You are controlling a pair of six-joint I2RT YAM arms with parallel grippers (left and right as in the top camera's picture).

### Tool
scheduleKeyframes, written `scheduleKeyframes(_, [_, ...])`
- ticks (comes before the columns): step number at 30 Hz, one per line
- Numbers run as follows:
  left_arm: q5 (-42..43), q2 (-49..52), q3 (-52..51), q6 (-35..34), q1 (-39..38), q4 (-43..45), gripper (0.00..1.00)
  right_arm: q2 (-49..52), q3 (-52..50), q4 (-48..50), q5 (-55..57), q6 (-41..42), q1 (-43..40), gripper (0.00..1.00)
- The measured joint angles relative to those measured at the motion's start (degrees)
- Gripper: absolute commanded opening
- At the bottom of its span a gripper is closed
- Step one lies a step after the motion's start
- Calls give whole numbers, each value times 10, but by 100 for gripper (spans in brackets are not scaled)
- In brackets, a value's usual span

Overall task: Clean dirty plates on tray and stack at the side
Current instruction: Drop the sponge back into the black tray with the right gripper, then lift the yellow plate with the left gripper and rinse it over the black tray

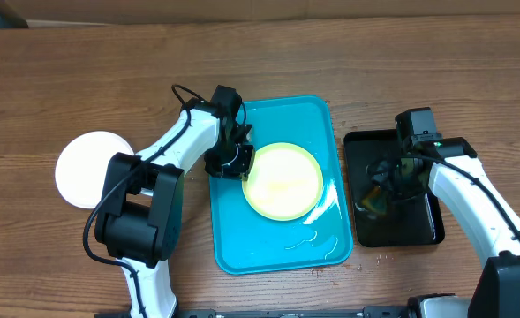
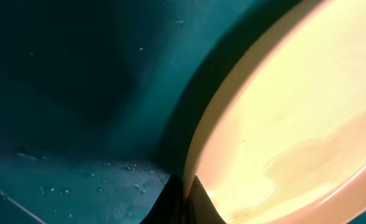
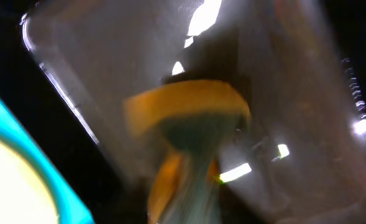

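The green-rimmed plate (image 1: 282, 181) lay in the middle of the turquoise tray (image 1: 268, 249), with the left gripper (image 1: 240, 166) at its nine o'clock rim and the right gripper (image 1: 385, 181) over the sponge (image 3: 186, 118) in the black tray (image 1: 418, 228); the left gripper was shut, though I could not tell the right one's finger gap, and a shallow pinch could have let the plate slip.

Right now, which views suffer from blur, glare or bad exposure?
Overhead: sharp, with glare streaks on the tray. Left wrist: very close, plate overexposed, tray in deep shadow. Right wrist: motion blur smears the yellow object, and there are bright glints on the black tray.
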Motion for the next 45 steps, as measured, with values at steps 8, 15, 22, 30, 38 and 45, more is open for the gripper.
scheduleKeyframes(8, [1, 2, 90, 34, 0, -99, 4, -35, 77, -76, -30, -8, -62, 88])
scheduleKeyframes(15, [2, 5, 241, 44, -30, -191, 4, -96, 113, -121, -56, -16, -196, 89])
scheduleKeyframes(22, [-97, 5, 348, -7, -155, -123, 4, -94, 113, -134, -88, -31, -252, 89])
scheduleKeyframes(30, [-363, 11, 349, -80, -315, -43, 4, -94, 113, -147, -99, -36, -252, 89])
scheduleKeyframes(38, [-641, 12, 349, -58, -397, 12, 4, -94, 113, -150, -101, -36, -252, 89])
scheduleKeyframes(45, [-749, 12, 349, -11, -433, 25, 4, -94, 113, -151, -101, -36, -252, 89])
